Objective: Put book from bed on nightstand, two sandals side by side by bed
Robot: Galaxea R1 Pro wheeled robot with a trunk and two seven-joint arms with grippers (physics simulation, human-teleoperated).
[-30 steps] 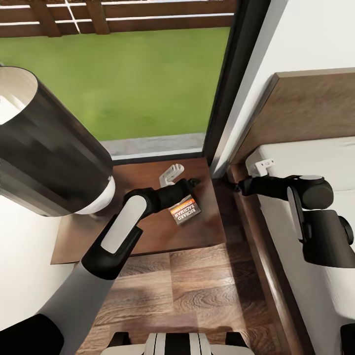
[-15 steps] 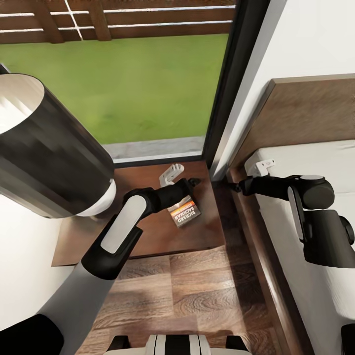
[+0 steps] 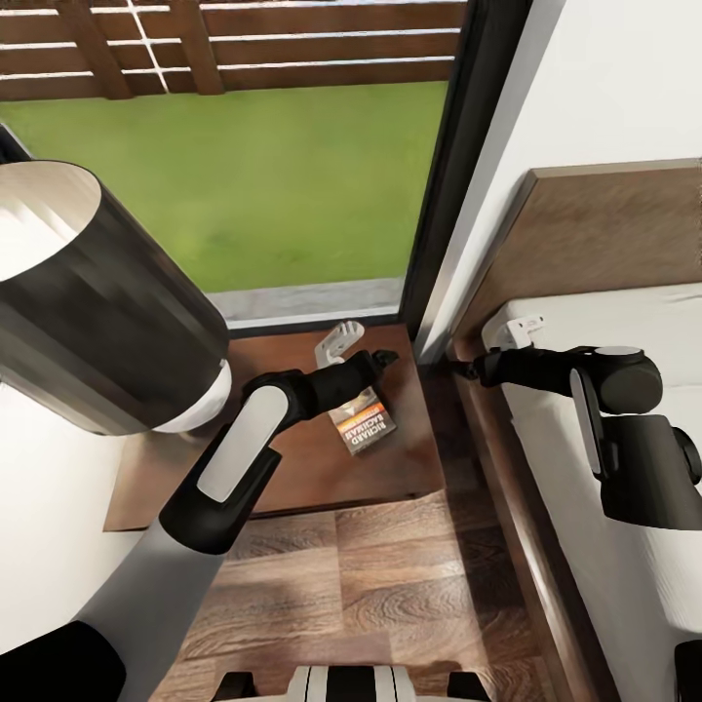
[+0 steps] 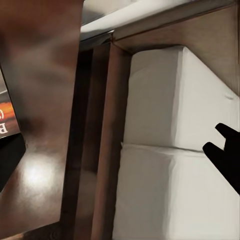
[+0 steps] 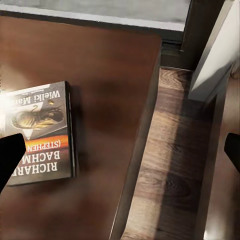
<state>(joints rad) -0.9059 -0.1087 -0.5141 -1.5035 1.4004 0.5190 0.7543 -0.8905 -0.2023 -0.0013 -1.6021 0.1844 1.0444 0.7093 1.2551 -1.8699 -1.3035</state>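
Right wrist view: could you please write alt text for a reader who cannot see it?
A small paperback book with a dark cover, orange band and white lettering lies flat on the glossy reddish-brown wooden nightstand. Beside the nightstand runs a strip of brown wood-plank floor, with a white wall corner beyond it.

Glossy reddish-brown nightstand (image 3: 292,468); dark book (image 3: 363,421) with orange band, white lettering; off-white bed (image 3: 634,322) mattress; black-and-white lampshade (image 3: 88,312); green lawn (image 3: 244,175).
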